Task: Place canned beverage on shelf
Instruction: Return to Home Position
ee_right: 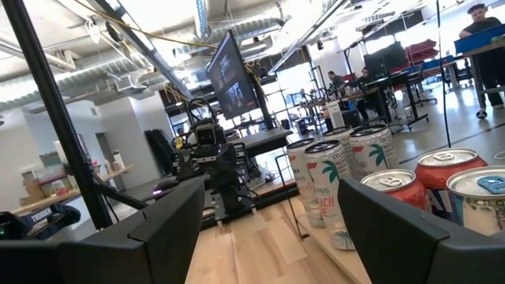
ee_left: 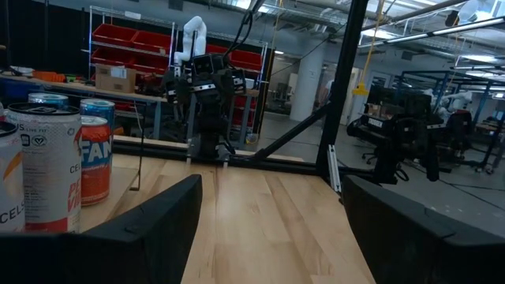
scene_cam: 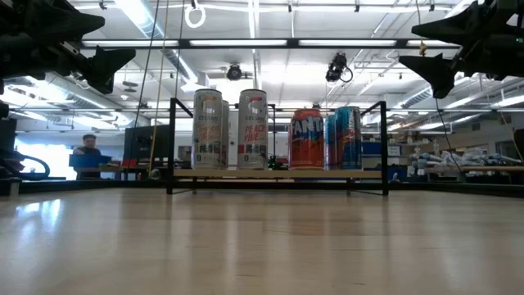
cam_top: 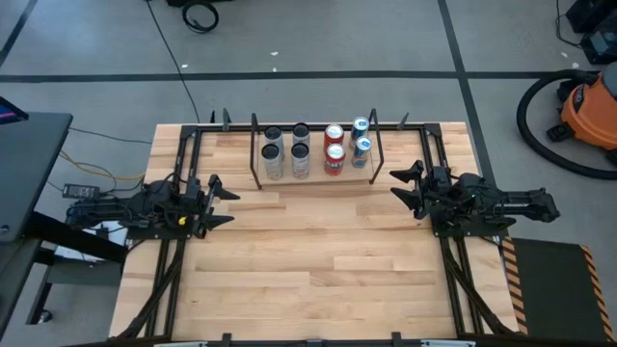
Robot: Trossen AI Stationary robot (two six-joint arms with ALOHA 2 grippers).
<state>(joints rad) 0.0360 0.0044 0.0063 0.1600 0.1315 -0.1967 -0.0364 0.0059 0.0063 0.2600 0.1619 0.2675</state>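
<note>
- The shelf (cam_top: 313, 181) stands at the far middle of the surface (cam_top: 318, 280), between the two arms. Its wood board carries eight cans, all upright.
- Seen from above, four white cans (cam_top: 286, 154) form a two-by-two block at the end nearer the left arm (cam_top: 145, 204).
- Two red cans (cam_top: 335, 154) stand just beside them, one behind the other.
- Two blue cans (cam_top: 362, 146) fill the end nearer the right arm (cam_top: 482, 202), also one behind the other.
- In the low view only the front row reads well: the back cans are mostly hidden behind it.
- In both wrist views the row of cans is cut off by the picture's edge, so the count cannot be checked there.
- The left jaws are spread wide and hold nothing. They are raised off the surface, off the shelf's end and clear of its rods.
- The right jaws are also spread and empty, raised on the other side and clear of the shelf.
- In the low view both arms hang at the top corners, partly out of frame.
- A person (scene_cam: 86, 149) shows far back in the room, too small to make out more.
</note>
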